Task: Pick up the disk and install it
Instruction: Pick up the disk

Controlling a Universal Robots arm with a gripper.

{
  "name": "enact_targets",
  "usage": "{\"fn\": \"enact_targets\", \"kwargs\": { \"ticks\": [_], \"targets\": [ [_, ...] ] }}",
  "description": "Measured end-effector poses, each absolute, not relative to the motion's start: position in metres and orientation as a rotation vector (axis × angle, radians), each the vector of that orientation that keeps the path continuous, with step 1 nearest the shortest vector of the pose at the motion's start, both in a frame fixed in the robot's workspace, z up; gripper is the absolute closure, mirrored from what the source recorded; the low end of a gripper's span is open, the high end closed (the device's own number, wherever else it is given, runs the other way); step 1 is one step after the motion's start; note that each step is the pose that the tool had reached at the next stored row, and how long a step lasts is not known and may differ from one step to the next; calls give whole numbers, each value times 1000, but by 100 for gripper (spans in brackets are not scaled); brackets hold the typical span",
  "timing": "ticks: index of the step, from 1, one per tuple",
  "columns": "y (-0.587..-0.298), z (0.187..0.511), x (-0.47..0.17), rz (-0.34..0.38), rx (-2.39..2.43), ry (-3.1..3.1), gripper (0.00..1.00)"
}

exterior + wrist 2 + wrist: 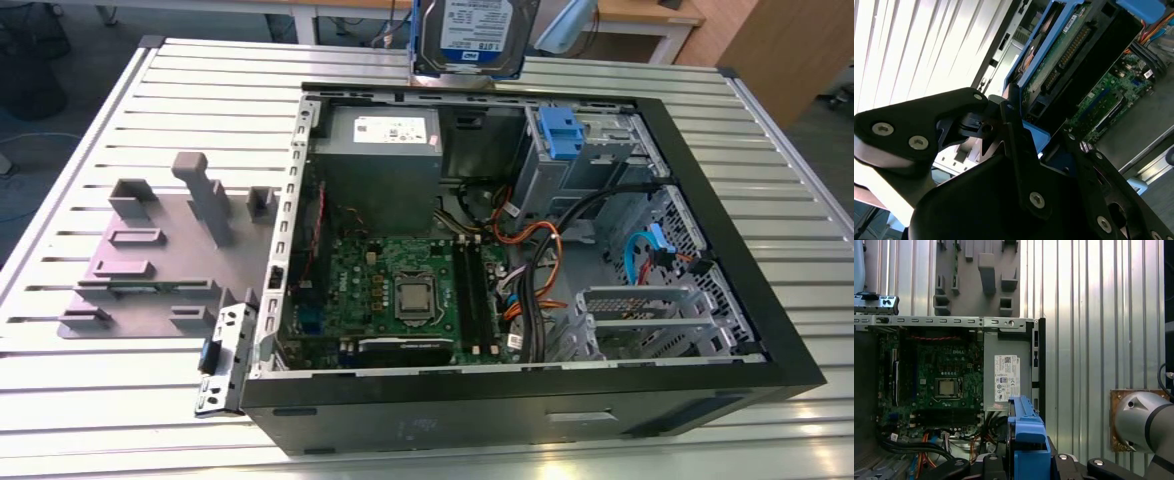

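Observation:
The disk hangs upright above the far rim of the open computer case, its white-and-blue label facing the exterior camera. In the second wrist view my gripper is shut on the disk, whose green circuit-board underside and blue side bracket show between the black fingers. In the first wrist view the disk is seen edge-on, with its blue bracket rising from the gripper over the power supply end of the case.
Inside the case lie a grey power supply, the motherboard, cables and a drive bay with a blue latch. A grey fixture plate with upright holders sits on the slatted metal table at the exterior view's left.

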State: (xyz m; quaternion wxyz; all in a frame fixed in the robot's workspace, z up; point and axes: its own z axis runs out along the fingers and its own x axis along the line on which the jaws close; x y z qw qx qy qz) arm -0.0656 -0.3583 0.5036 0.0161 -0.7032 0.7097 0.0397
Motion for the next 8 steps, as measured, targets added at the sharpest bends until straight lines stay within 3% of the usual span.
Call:
{"fn": "enact_targets", "kwargs": {
  "ticks": [8],
  "targets": [
    [-358, 504, -63, 123, -2187, 2207, 63]
  ]
}}
